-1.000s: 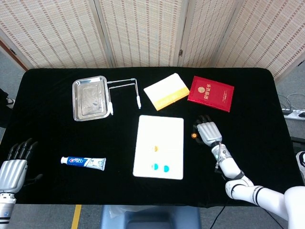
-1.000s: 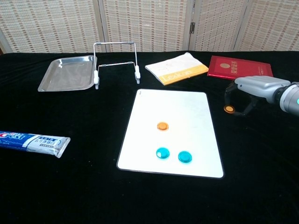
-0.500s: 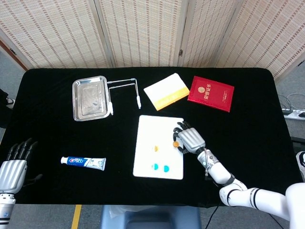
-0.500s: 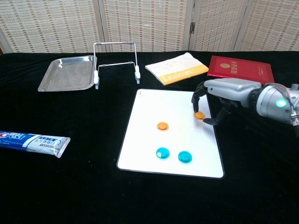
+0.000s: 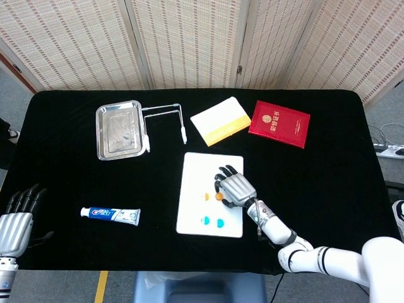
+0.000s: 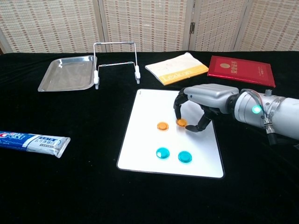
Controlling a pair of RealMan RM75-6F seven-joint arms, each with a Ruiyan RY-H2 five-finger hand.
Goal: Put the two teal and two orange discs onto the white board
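My right hand (image 6: 203,102) reaches over the middle of the white board (image 6: 154,100) and pinches an orange disc (image 6: 181,122) between thumb and fingertip, low over the surface. Whether the disc touches the board I cannot tell. Just left of it a second orange disc (image 6: 162,126) lies on the board. Two teal discs (image 6: 162,152) (image 6: 185,157) lie side by side near the board's front edge. The head view shows the same right hand (image 5: 233,187) with the held disc (image 5: 219,196). My left hand (image 5: 16,218) hangs off the table's left front corner, fingers apart and holding nothing.
A toothpaste tube (image 6: 32,142) lies at the front left. At the back stand a metal tray (image 6: 65,79), a wire stand (image 6: 117,60), a yellow-and-white booklet (image 6: 176,68) and a red booklet (image 6: 240,71).
My right hand carried the orange disc leftward from the black cloth right of the board to over the board's middle, beside the first orange disc. The left hand stayed put.
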